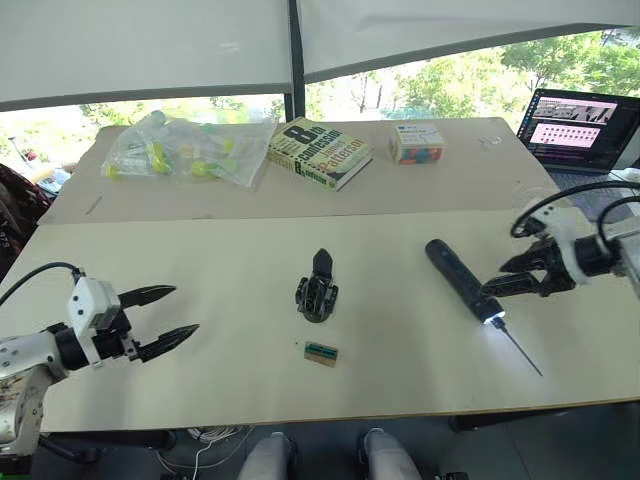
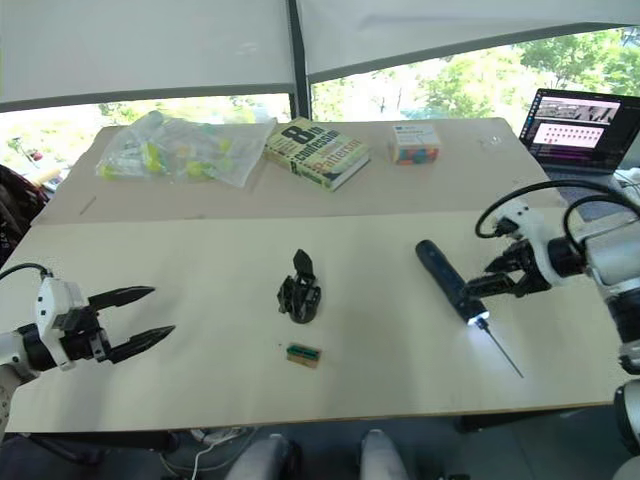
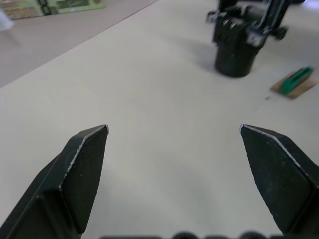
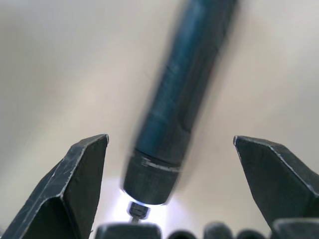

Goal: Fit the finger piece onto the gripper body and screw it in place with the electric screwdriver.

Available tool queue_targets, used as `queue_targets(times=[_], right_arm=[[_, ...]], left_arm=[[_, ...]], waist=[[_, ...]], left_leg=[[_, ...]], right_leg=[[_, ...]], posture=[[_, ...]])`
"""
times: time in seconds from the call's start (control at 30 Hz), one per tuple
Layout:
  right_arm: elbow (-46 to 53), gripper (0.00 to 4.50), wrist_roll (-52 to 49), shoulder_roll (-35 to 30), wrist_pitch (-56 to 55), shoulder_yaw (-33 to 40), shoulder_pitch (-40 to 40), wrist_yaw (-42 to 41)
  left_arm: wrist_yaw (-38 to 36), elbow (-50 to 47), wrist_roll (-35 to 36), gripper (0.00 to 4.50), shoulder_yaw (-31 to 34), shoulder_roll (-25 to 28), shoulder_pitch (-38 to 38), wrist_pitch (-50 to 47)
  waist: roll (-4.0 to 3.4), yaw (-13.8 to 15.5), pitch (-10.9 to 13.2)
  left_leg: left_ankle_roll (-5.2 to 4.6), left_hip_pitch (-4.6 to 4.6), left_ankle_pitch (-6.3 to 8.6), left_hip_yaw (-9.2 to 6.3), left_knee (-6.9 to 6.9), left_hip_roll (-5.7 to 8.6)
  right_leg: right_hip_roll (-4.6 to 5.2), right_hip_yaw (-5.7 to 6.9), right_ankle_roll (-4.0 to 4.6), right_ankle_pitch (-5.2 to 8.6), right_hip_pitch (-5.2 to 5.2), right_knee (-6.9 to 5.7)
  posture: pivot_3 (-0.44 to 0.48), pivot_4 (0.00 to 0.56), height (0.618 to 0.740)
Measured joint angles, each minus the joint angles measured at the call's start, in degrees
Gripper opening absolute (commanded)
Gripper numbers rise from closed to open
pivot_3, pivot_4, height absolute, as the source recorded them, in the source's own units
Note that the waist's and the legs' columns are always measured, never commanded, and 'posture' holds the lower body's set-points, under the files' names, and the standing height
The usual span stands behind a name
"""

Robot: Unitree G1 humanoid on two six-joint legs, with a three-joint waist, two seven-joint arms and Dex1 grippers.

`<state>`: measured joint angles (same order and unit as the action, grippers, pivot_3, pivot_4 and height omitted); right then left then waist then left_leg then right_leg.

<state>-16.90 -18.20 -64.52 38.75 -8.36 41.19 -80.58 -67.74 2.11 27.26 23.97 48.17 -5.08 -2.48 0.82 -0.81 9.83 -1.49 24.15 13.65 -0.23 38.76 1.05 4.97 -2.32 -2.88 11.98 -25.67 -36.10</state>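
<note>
Right gripper (image 2: 484,284), fingers spread wide, straddles the bit end of the electric screwdriver (image 2: 446,278), which lies flat on the table (image 2: 200,260) with its tip light glowing and its thin metal bit (image 2: 499,354) pointing toward the near edge. The right wrist view places the barrel (image 4: 182,94) between the two open fingers (image 4: 75,184), touched by neither. The step in hand appears to be the pickup of the tool. A sound grasp probably calls for closing across the thick barrel just behind the collar, not on the bit, with the fingers square to the cylinder so that it does not roll away. Toward the table's middle stands the gripper body (image 1: 317,294), upright, with a tapered black piece rising from its top, presumably the finger piece (image 1: 322,263); whether it is fully seated cannot be told. A small green-topped block (image 1: 321,352) lies just nearer. Left gripper (image 1: 168,315), also spread and empty, hovers well apart at the left, free to steady the body.
</note>
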Motion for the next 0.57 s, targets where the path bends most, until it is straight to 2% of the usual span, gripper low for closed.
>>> queue_targets(times=[0.07,0.17,0.27,0.4,0.57], right_arm=[[3.6,4.45,-4.4,1.7,-10.3,7.5,-6.3,-4.5],[6.8,4.45,-6.8,6.8,-23.5,13.7,-11.4,-6.9],[10.9,4.45,-9.2,11.7,-33.6,14.5,-16.2,-9.0],[12.9,4.45,-10.2,15.4,-39.5,14.5,-19.5,-9.2],[12.4,4.45,-10.0,15.9,-44.3,14.5,-20.3,-9.2]], left_arm=[[-0.6,2.3,-1.6,4.50,0.5,0.2,-0.9,3.5],[-0.6,4.1,-3.4,4.50,1.2,0.5,-1.9,6.9],[-0.2,4.4,-4.6,4.50,1.2,0.4,-2.5,8.8],[0.9,4.1,-5.0,4.50,1.2,0.0,-3.3,10.0],[2.2,3.9,-5.6,4.50,1.3,-0.4,-4.6,10.9]], waist=[[0.02,0.0,0.0],[0.11,-0.2,0.0],[0.16,-0.2,0.0],[0.17,0.0,0.0],[0.18,0.0,0.0]], left_leg=[[-0.06,-0.37,0.05,0.01,-0.01,-0.03],[-0.09,-0.82,0.08,0.03,-0.02,-0.06],[-0.08,-1.12,0.08,0.03,-0.02,-0.10],[-0.08,-1.23,0.08,0.01,-0.01,-0.06],[-0.08,-1.29,0.08,0.01,-0.01,-0.06]], right_leg=[[-0.02,0.03,-0.02,0.00,0.46,0.11],[0.00,-0.02,-0.06,-0.01,0.85,0.12],[0.00,-0.02,-0.07,0.00,1.15,0.12],[0.09,-0.02,-0.07,-0.01,1.27,0.11],[0.12,-0.02,-0.07,-0.01,1.30,0.11]], posture=[[0.000,0.150,0.740],[0.000,0.150,0.740],[0.000,0.150,0.740],[0.000,0.150,0.740],[0.000,0.150,0.740]])
